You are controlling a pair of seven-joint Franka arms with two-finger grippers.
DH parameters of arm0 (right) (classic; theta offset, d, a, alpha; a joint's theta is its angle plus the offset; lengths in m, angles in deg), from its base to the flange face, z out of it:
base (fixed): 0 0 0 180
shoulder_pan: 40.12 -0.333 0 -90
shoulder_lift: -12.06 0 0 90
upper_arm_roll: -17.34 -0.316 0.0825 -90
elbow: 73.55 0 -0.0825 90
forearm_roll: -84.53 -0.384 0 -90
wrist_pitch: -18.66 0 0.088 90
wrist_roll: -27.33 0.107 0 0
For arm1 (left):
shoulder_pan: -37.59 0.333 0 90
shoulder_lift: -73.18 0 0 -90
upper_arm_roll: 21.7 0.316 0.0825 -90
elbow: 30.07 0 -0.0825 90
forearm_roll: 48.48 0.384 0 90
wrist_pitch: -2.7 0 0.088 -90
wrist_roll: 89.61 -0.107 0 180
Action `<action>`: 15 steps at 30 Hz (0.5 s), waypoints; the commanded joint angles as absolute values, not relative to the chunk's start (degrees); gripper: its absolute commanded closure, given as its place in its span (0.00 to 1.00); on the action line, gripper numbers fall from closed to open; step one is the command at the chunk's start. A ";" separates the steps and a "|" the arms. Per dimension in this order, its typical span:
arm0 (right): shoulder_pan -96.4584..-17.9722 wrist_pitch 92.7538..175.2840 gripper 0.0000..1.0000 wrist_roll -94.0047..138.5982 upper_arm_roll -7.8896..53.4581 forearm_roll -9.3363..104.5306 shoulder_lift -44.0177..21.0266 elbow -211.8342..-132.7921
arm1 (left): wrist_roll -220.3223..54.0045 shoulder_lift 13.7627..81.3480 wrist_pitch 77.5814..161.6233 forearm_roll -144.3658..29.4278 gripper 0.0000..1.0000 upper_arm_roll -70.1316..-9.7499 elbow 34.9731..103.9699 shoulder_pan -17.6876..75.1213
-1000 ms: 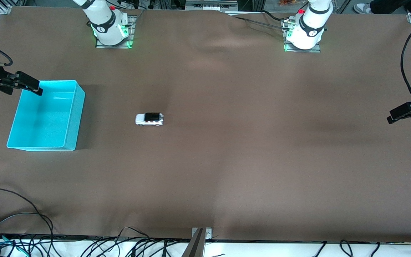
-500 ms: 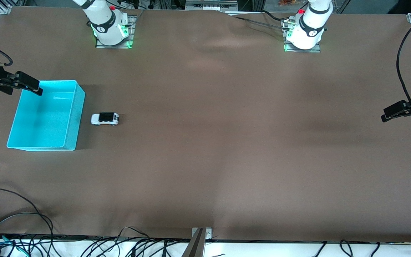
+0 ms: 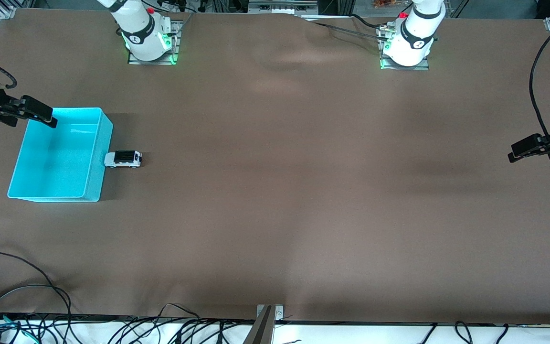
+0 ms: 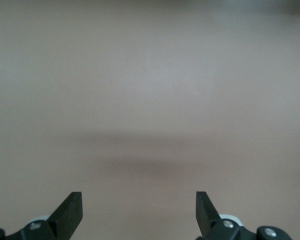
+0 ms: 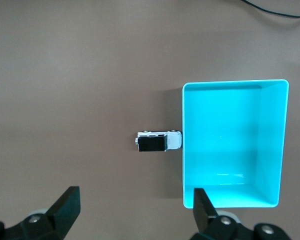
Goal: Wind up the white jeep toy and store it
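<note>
The white jeep toy with its black roof stands on the brown table, its nose against the outer wall of the turquoise bin. It also shows in the right wrist view, touching the bin. My right gripper is open and empty, over the bin's rim at the right arm's end of the table; its fingers stand wide apart. My left gripper is open and empty, over bare table at the left arm's end; in its wrist view only table shows.
The bin is empty inside. Cables lie along the table edge nearest the camera. The arm bases stand at the table's edge farthest from the camera. Brown table lies open between jeep and left gripper.
The jeep has rolled across the table toward the right arm's end and now rests against the bin's wall. The bin has shifted slightly. The left gripper has moved a little inward.
</note>
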State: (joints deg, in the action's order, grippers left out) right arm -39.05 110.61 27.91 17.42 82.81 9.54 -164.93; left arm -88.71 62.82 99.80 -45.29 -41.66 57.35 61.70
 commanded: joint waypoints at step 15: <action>-39.24 107.78 0.00 30.40 17.33 82.78 9.51 -163.73 | -90.05 63.86 99.38 -46.45 0.00 -41.92 58.44 62.11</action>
State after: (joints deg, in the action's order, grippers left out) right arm -39.04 109.88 28.13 17.43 82.81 9.54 -164.93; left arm -88.72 62.82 99.66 -45.29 -41.78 57.45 61.70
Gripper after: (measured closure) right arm 0.000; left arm 0.000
